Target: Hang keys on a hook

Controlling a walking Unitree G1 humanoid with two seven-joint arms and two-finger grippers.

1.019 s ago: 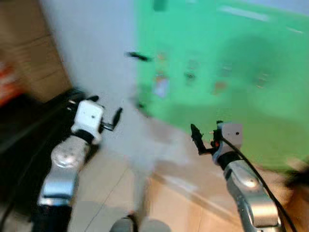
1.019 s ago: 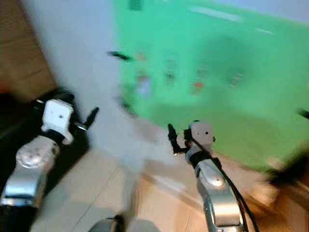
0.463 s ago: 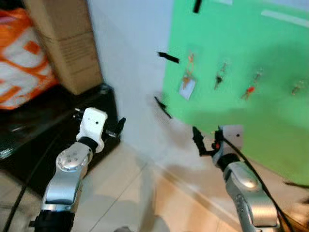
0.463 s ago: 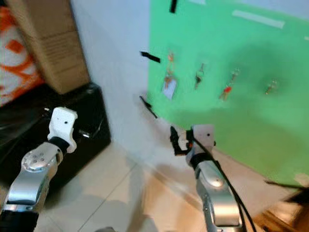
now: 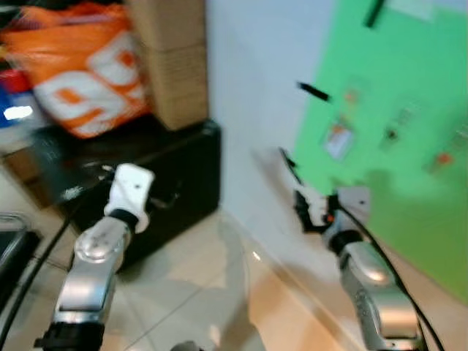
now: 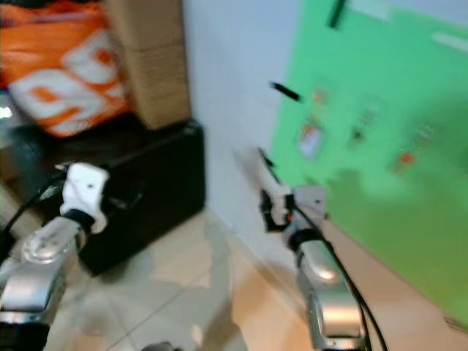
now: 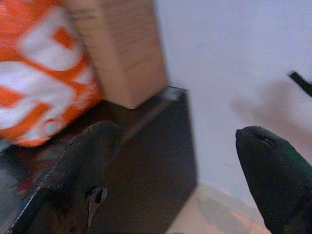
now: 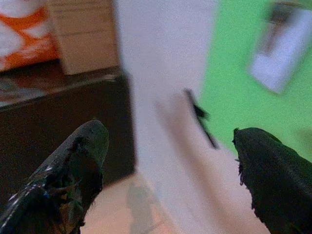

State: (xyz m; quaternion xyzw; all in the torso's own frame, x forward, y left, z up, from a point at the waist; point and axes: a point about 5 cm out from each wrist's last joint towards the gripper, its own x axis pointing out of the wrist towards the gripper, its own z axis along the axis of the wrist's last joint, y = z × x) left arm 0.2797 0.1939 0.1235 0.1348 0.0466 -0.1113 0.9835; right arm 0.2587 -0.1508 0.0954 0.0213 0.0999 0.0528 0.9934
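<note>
A green board [image 5: 395, 168] hangs on the white wall [image 5: 248, 88] at the right. Several small key sets hang on it, blurred, among them one with a white tag [image 5: 338, 139] and one with a red fob [image 5: 442, 159]. That white tag [image 8: 287, 44] also appears in the right wrist view. My right gripper [image 5: 301, 212] is raised before the wall, below and left of the board, open and holding nothing [image 8: 168, 134]. My left gripper [image 7: 178, 134] is open and empty too, held up in front of a black cabinet [image 5: 175, 190].
On the black cabinet lie an orange and white bag [image 5: 80, 80] and a cardboard box [image 5: 168, 66]. Short black strips [image 5: 313, 90] stick to the wall beside the board. Pale floor tiles [image 5: 190, 292] run along the wall's base.
The whole view has swung left: the green board slid to the right edge and the cabinet, bag and box came in. Both arms keep the same raised pose, fingers apart.
</note>
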